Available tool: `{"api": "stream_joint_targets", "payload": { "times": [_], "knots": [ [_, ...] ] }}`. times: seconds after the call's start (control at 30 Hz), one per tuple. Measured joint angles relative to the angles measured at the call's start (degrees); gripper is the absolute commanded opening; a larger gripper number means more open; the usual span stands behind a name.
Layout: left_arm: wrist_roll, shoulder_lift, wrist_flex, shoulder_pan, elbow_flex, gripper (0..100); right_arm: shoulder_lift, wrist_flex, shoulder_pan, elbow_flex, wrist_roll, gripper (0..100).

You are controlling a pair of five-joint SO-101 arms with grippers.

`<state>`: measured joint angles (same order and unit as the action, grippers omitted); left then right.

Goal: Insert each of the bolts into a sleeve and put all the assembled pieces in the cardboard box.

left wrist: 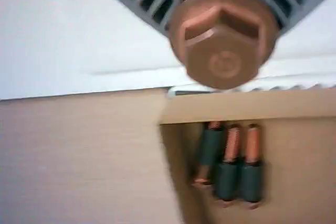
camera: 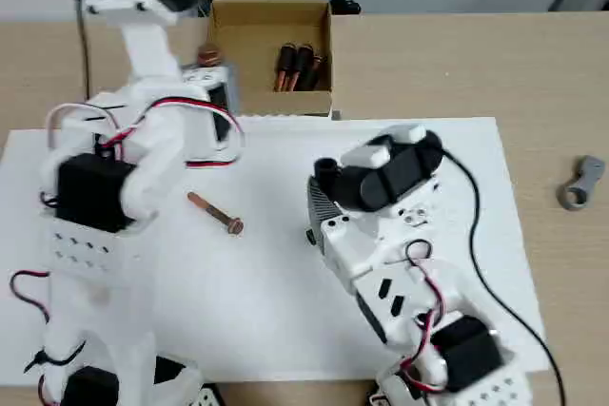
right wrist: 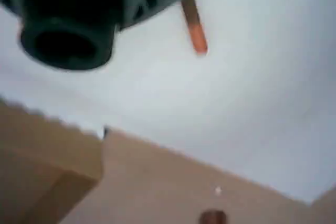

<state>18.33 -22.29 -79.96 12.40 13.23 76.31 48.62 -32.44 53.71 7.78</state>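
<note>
Currently, left gripper (camera: 211,75): jaws clamped on a bolt (camera: 208,54), copper hex head facing outward, placed just beside the outer left wall of the box (camera: 271,14) and over the far edge of the mat (camera: 285,330). Box: open-topped cardboard, standing on the table (camera: 533,64) right at the mat's far edge. It contains three assembled pieces (camera: 297,66), dark sleeves on copper bolts, lying side by side against the right wall; the left half of the floor is bare. Right gripper (camera: 322,181): jaws closed on one sleeve (camera: 326,169), dark, with its open bore visible in the right wrist view, held above the mat right of centre and well apart from the box. Loose bolt (camera: 214,213): flat on the mat between the two arms, lying at a slant with its head toward the near right, touching nothing, with bare mat on every side. Mat: white, with wide open stretches in the middle and along the near edge between the arm bases. Grey part (camera: 580,183): on the bare table beyond the mat's right edge, well apart from everything else.
</note>
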Motion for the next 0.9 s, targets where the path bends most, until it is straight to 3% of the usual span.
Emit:
{"api": "stream_joint_targets", "payload": {
  "times": [0.17, 0.27, 0.43, 0.9],
  "knots": [
    [0.0, 0.0, 5.5, 5.7, 0.0, 0, 2.9, -23.9, 0.0, 17.1, 0.0, 0.3],
    [0.0, 0.0, 6.9, 9.1, 0.0, 0, 3.2, -33.2, -0.2, 21.7, 0.0, 0.3],
    [0.0, 0.0, 6.8, 13.2, 0.0, 0, 3.2, -36.7, -3.0, 22.7, 0.0, 0.3],
    [0.0, -0.4, -1.3, 13.6, -0.3, 0, 3.1, -36.8, -4.0, 23.0, 0.0, 0.3]
  ]
}}
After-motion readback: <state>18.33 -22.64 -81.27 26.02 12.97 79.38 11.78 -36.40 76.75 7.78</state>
